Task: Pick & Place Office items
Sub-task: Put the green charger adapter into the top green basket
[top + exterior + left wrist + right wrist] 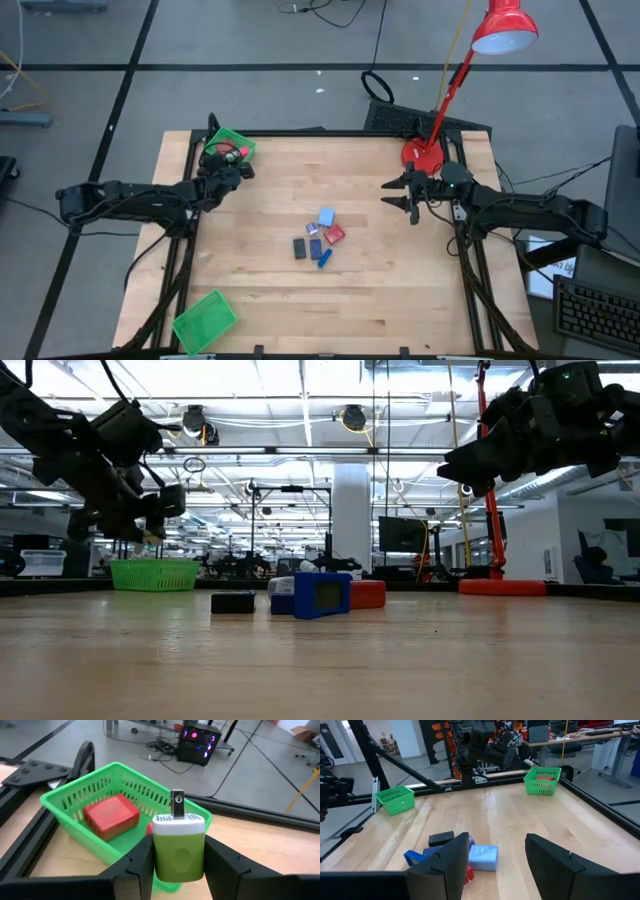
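My left gripper (238, 170) is shut on a green plug-like piece (178, 847) with a white end and a metal prong. It is raised just short of the green tray (229, 148) at the far left corner, where a red block (111, 815) lies. My right gripper (402, 195) is open and empty, raised at the right of the table. The other office items lie in a pile at the centre (320, 238): a light-blue block (483, 857), a black rectangle (441, 838), a blue stick (415, 856) and a red piece (334, 234). My left gripper pinches the green piece by its two flat sides (159, 855) between the two fingers. The white end and the metal prong (177, 802) stick out past the fingertips toward the tray. The piece is lifted clear of the table.
A second green tray (205, 320) stands at the near left corner. The base of a red desk lamp (422, 152) stands at the far right, close behind my right gripper. Bare wood lies all round the central pile.
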Controlling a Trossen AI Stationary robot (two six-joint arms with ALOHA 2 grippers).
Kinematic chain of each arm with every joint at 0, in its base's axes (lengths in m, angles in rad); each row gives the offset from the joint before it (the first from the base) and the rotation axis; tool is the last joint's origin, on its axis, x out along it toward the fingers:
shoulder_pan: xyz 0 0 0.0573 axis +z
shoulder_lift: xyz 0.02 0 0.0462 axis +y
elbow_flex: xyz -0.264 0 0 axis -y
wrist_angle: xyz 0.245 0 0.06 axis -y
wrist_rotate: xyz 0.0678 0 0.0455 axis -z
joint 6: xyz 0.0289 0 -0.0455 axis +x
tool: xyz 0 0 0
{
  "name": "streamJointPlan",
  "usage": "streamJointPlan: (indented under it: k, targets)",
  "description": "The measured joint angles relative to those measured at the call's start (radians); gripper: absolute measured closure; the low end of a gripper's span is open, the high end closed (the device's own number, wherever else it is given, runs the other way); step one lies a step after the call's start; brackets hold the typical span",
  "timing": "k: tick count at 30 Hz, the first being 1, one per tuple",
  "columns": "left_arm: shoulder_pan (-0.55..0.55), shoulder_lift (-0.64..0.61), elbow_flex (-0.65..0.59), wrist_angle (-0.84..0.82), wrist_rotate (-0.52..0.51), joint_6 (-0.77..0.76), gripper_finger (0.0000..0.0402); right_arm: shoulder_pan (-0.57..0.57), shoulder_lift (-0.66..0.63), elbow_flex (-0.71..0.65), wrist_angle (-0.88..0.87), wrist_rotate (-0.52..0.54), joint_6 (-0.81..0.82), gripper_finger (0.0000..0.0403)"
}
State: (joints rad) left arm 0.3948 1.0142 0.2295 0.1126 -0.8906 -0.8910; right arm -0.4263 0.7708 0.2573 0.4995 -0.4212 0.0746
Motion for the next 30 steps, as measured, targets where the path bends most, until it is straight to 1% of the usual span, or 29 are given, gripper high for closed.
streamJointPlan:
  k: [3,8,13,17,21,25,28,30]
  targets:
    - [0.001,0.000,0.000,-0.012,0.000,-0.030,0.0267,0.000,0.000,0.000,-0.001,0.000,0.000,0.0218]
    - [0.020,0.000,0.000,-0.012,-0.005,-0.036,0.0257,0.000,0.000,0.000,0.008,0.000,0.000,0.0218]
    - [0.059,0.006,0.000,-0.002,0.009,-0.035,0.0268,0.000,0.000,0.000,0.021,0.000,0.000,0.0218]
    - [0.089,0.059,0.000,0.054,0.058,-0.023,0.0259,0.000,0.000,0.000,0.033,0.001,0.000,0.0218]
    - [0.109,0.166,0.000,0.144,0.099,-0.017,0.0247,0.000,0.000,0.000,0.055,0.001,0.000,0.0218]
    - [0.119,0.239,0.003,0.209,0.084,-0.013,0.0261,0.000,0.000,0.000,0.053,0.001,0.000,0.0218]
    - [0.127,0.256,0.002,0.221,0.081,-0.018,0.0268,0.001,0.000,0.000,0.049,0.001,0.000,0.0218]
    - [0.133,0.256,0.001,0.233,0.083,-0.004,0.0264,0.001,0.000,0.000,0.046,0.001,0.000,0.0218]
